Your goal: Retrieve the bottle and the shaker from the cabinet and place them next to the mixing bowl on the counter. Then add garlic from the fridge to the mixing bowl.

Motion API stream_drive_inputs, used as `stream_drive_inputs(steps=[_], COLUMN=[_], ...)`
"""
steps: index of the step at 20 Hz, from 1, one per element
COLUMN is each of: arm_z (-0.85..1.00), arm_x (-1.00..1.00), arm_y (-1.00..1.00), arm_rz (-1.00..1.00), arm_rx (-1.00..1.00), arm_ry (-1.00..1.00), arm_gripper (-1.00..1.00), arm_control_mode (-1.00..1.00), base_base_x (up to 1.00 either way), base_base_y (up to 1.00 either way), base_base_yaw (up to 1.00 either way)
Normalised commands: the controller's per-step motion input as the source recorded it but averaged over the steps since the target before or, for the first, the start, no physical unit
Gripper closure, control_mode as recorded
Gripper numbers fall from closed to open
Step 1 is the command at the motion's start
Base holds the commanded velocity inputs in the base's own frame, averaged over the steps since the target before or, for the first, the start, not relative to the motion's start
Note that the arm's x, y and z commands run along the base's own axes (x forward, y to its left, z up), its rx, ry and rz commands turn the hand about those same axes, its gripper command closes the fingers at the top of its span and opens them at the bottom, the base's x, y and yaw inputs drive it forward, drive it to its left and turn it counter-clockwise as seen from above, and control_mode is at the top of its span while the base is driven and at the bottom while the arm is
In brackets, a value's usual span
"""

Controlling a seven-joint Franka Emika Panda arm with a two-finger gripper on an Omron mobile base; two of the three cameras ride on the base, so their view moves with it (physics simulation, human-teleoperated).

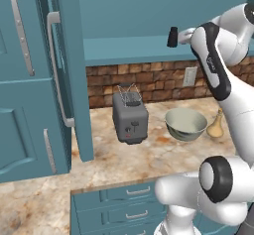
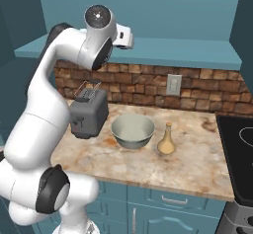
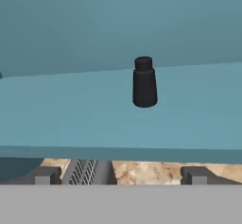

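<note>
I have the claw (image 3: pixel 121 175) up at shelf height, jaws spread wide and holding nothing. In the hand view its two dark tips sit at the bottom, one on each side, and the shaker (image 3: pixel 144 82) stands upright on the shelf (image 3: pixel 61 119) straight ahead, well apart from the tips. Nothing stands between them — the shelf board around the shaker is bare teal. In the left base view the shaker (image 1: pixel 172 36) shows just beside the arm's wrist, inside the cabinet (image 1: pixel 149 11).

Down on the desk (image 2: pixel 197 164) I count one bottle (image 2: pixel 167 140), one bowl (image 2: pixel 132 131) and one toaster (image 2: pixel 89 112). The bottle stands upright just beside the bowl, on the side away from the toaster; I cannot tell whether they touch. The toaster sits on the bowl's other side, near it, with a wire rack on top.

The desk is beige stone with rust-brown patches. Behind it runs a brick backsplash (image 2: pixel 143 87) with one wall outlet (image 2: pixel 173 84). Below are teal drawers (image 1: pixel 124 204) with silver pulls. In the left base view the fridge (image 1: pixel 30 80) stands at the desk's end, teal with long silver handles — one door (image 1: pixel 69 65) swung out toward me. A dark cooktop (image 2: pixel 239 149) shows at the right edge of the right base view.
</note>
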Motion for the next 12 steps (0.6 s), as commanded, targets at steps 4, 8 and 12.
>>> stream_drive_inputs(steps=[4,8,12], arm_z=[0.09,0.06,-0.11], arm_x=[0.00,0.02,0.28], arm_y=[0.00,0.00,0.00], arm_rz=[0.03,0.00,0.00], arm_rx=[-0.17,-0.13,-0.02], arm_ry=[0.00,0.00,0.00], arm_gripper=[-1.00,-1.00,-1.00], arm_control_mode=[-1.00,-1.00,-1.00], base_base_x=[0.00,0.00,0.00], base_base_y=[0.00,0.00,0.00], base_base_yaw=[0.00,0.00,0.00])
